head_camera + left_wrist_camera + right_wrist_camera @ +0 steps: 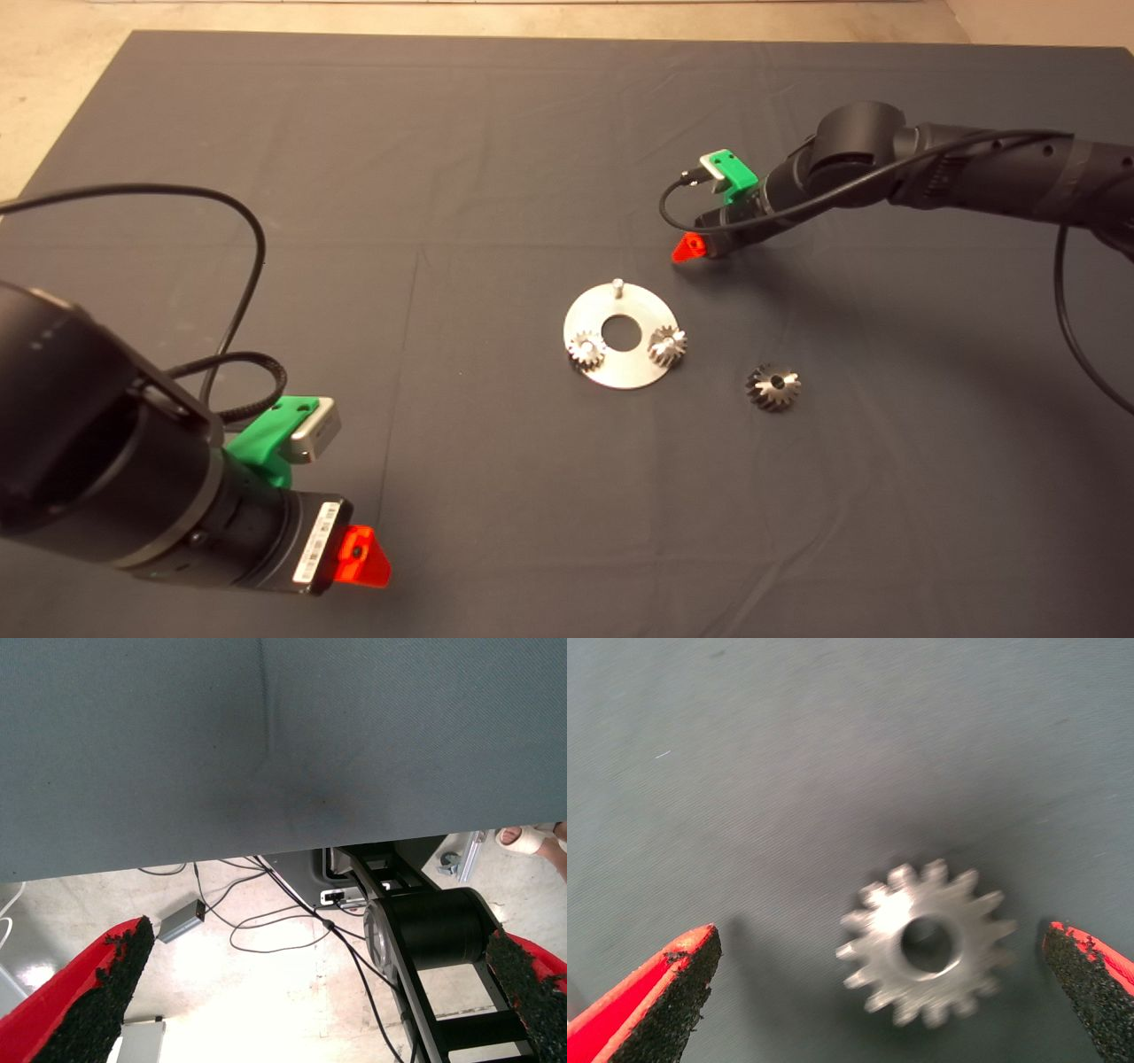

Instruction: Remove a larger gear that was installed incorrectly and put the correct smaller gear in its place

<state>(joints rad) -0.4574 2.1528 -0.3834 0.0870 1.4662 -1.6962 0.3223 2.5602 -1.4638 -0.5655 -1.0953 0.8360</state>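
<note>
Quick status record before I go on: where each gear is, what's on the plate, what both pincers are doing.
larger gear: lying on the mat, right of the plate, off its peg
plate: round steel disc, two small gears seated, one bare peg at its far edge
smaller gear: flat on the mat, between the right pincer's open fingers, ungripped
right pincer: low over the mat beyond the plate
left pincer: open, idle at the mat's near left
</note>
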